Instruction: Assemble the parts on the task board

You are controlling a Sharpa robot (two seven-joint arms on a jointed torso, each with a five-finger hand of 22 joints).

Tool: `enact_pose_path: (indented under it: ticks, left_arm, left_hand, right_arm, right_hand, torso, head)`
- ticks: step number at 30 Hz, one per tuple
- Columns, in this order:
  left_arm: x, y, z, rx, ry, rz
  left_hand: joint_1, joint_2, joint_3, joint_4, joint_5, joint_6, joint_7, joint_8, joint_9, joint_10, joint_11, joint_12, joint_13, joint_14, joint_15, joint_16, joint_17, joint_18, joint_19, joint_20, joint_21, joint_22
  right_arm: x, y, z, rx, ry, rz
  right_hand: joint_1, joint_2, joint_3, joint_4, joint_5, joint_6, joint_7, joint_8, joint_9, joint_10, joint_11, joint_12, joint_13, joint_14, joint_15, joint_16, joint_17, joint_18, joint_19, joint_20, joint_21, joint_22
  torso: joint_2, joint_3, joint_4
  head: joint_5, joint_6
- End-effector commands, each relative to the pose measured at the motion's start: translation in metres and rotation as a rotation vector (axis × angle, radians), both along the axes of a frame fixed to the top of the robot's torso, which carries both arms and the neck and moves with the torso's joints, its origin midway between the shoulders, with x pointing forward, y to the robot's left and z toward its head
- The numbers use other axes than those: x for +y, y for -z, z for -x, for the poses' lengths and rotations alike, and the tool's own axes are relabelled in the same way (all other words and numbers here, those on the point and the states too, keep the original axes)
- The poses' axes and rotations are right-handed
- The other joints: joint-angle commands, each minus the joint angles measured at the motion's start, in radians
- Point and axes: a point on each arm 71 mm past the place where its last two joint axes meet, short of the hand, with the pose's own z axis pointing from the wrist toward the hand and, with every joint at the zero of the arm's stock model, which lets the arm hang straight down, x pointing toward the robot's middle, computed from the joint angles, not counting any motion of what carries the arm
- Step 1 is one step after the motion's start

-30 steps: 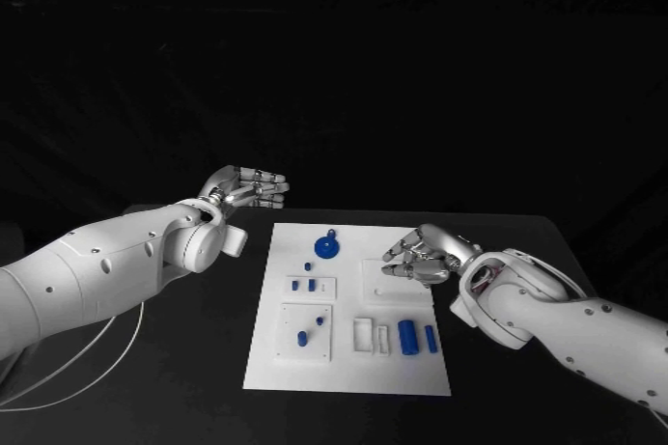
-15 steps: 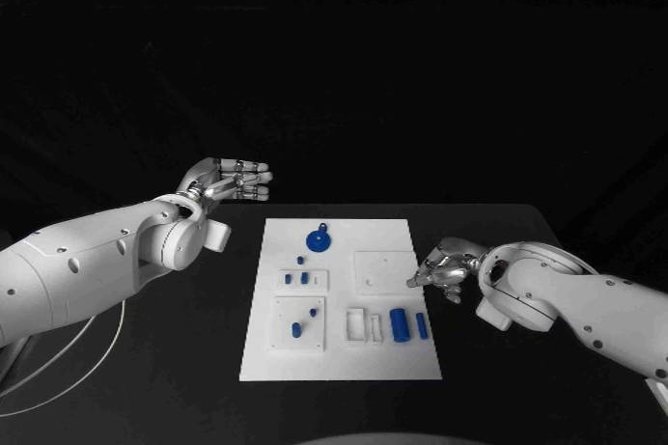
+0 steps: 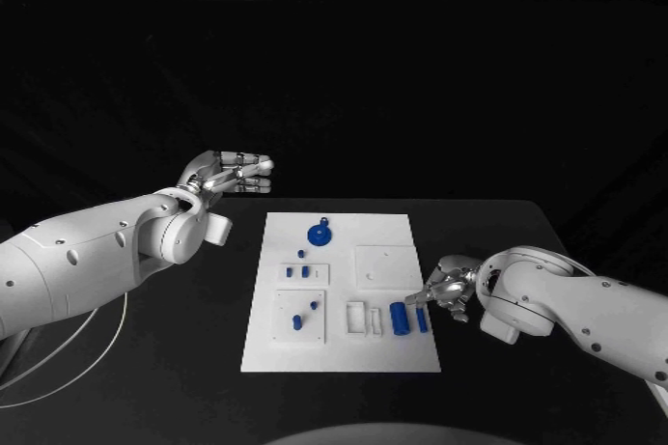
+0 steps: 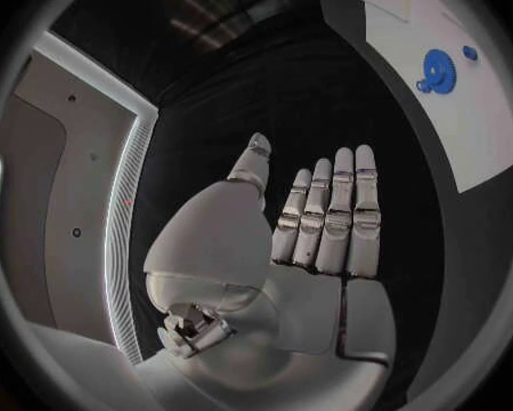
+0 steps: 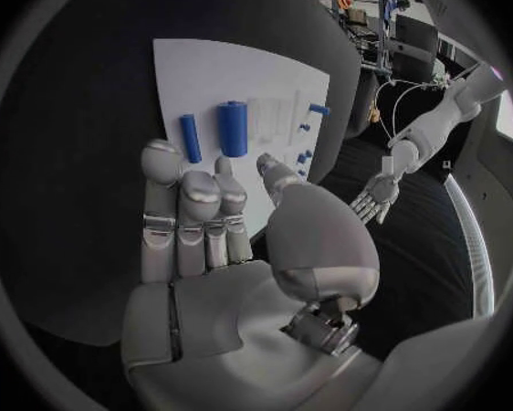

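The white task board [image 3: 341, 353] lies mid-table. On it are a blue gear [image 3: 320, 235], small blue pegs [image 3: 296, 270], two blue pieces [image 3: 296, 319] in a lower-left panel, a thick blue cylinder [image 3: 400, 319] and a thin blue bar [image 3: 422, 319]. My right hand [image 3: 443, 291] hovers at the board's right edge beside the thin bar, fingers curled, holding nothing; the right wrist view shows the hand [image 5: 211, 228] with the cylinder [image 5: 233, 128] and bar [image 5: 191, 137] just beyond its fingertips. My left hand [image 3: 230, 172] is raised off the board's far-left corner, flat and empty [image 4: 314, 228].
White slot blocks [image 3: 365, 319] stand left of the thick cylinder, and a square white plate [image 3: 384, 264] sits above them. A white cable [image 3: 84, 353] loops on the table at the left. The board [image 4: 462, 110] and gear [image 4: 439, 66] lie below and to the right of my left hand.
My right hand has drawn back along the board's right edge, from the square plate to beside the thin blue bar. The left hand has stayed raised.
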Motion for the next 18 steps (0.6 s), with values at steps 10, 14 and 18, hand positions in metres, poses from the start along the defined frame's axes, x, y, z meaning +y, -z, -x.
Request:
enact_pose_path:
  ticks: [10,14,18]
  left_arm:
    - [-0.011,-0.002,0.002,-0.011,0.057,0.031]
    - [-0.014,-0.001,0.002,-0.006,0.068,0.034]
    - [-0.016,-0.001,0.003,0.000,0.081,0.039]
  left_hand:
    - [-0.041,-0.066,0.040,0.089,-0.028,-0.095,-0.008,-0.004,-0.004,-0.016,0.005,0.001,0.000,-0.046,0.014,-0.005,-0.004,-0.008,-0.027,0.012,-0.007,-0.002]
    - [-0.040,-0.072,0.045,0.104,-0.028,-0.102,-0.007,-0.004,-0.004,-0.019,0.008,0.001,0.000,-0.047,0.015,-0.005,-0.004,-0.009,-0.028,0.012,-0.007,-0.002]
    - [-0.047,-0.067,0.045,0.114,-0.029,-0.099,-0.002,-0.005,-0.004,-0.021,0.010,0.001,0.000,-0.046,0.014,-0.005,-0.004,-0.009,-0.030,0.013,-0.008,-0.003]
  right_arm:
    - [0.014,0.007,0.005,0.020,-0.033,0.066]
    - [0.018,0.013,0.005,0.011,-0.040,0.087]
    - [0.024,0.019,0.005,0.005,-0.048,0.100]
  right_hand:
    - [0.003,-0.018,0.006,0.029,-0.016,-0.021,0.004,-0.003,0.003,0.011,0.007,-0.004,0.020,0.006,0.008,-0.008,0.015,0.001,0.049,0.007,0.012,0.005]
    - [0.003,-0.031,0.015,0.039,-0.044,-0.034,0.007,-0.002,-0.003,0.008,0.009,-0.011,0.020,0.005,0.009,-0.013,0.013,0.002,0.049,0.009,0.010,0.005]
    - [0.006,-0.056,0.029,0.069,-0.088,-0.045,0.011,-0.002,-0.010,0.004,0.012,-0.025,0.013,0.005,0.011,-0.023,0.009,0.004,0.048,0.011,0.004,0.002]
  torso:
    - [0.001,-0.0013,0.0019]
    - [0.002,-0.0027,0.0030]
    - [0.002,-0.0019,0.0031]
  head:
    - [-0.009,-0.004]
    - [-0.006,-0.007]
    - [-0.002,-0.008]
